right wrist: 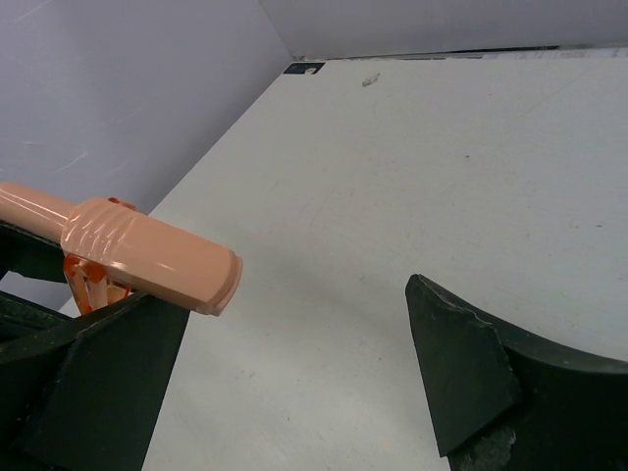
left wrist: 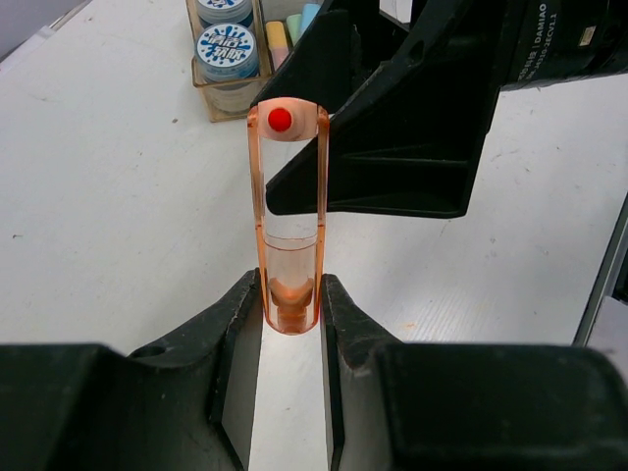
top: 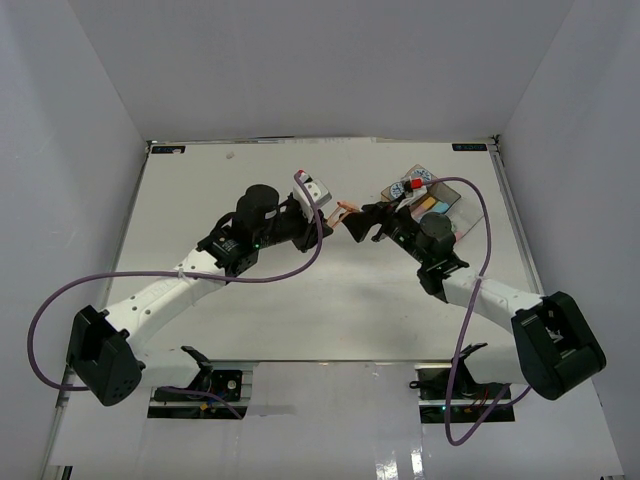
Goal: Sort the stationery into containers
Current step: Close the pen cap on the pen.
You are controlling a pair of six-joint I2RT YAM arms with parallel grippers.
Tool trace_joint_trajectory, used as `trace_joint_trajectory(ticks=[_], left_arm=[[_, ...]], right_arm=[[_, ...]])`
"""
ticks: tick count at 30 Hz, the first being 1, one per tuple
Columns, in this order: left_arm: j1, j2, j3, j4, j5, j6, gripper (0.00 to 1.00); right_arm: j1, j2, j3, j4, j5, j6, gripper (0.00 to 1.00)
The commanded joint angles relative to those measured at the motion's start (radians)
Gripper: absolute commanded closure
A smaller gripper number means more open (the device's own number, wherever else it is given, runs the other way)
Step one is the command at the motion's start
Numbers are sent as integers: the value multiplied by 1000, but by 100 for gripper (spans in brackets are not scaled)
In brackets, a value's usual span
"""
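Note:
My left gripper [left wrist: 290, 306] is shut on the low end of an orange see-through stationery piece [left wrist: 289, 196], held off the table and pointing at the right arm. In the top view the left gripper [top: 334, 212] and the open right gripper [top: 364, 224] meet near mid-table, with the orange piece [top: 347, 208] between them. In the right wrist view the orange piece's tip [right wrist: 157, 260] lies over the left finger of my right gripper [right wrist: 294, 368], whose jaws stand wide apart and grip nothing. The containers [top: 462, 210] sit at the back right, holding two blue-and-white rolls [left wrist: 227, 44] and pastel pieces [left wrist: 292, 29].
White walls close in the table on the left, back and right. A black corner marker [right wrist: 302, 68] lies at the far edge. The purple cables [top: 300, 262] loop over the table beside both arms.

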Motion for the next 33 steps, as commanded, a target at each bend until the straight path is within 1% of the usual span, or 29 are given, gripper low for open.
trace_joint_trajectory(ticks=[1,25,33], left_arm=[[-3,-41,-4,24,43,19,73],[-3,-45,-30,41,69,50,73],[-5,-38,-31,49,78,47,73]], right_arm=[[-4,-35,-9,30,31,-31,5],[-29,-94,25,-15,51,-77,4],[-32,-98,34,-24,27,-77,4]])
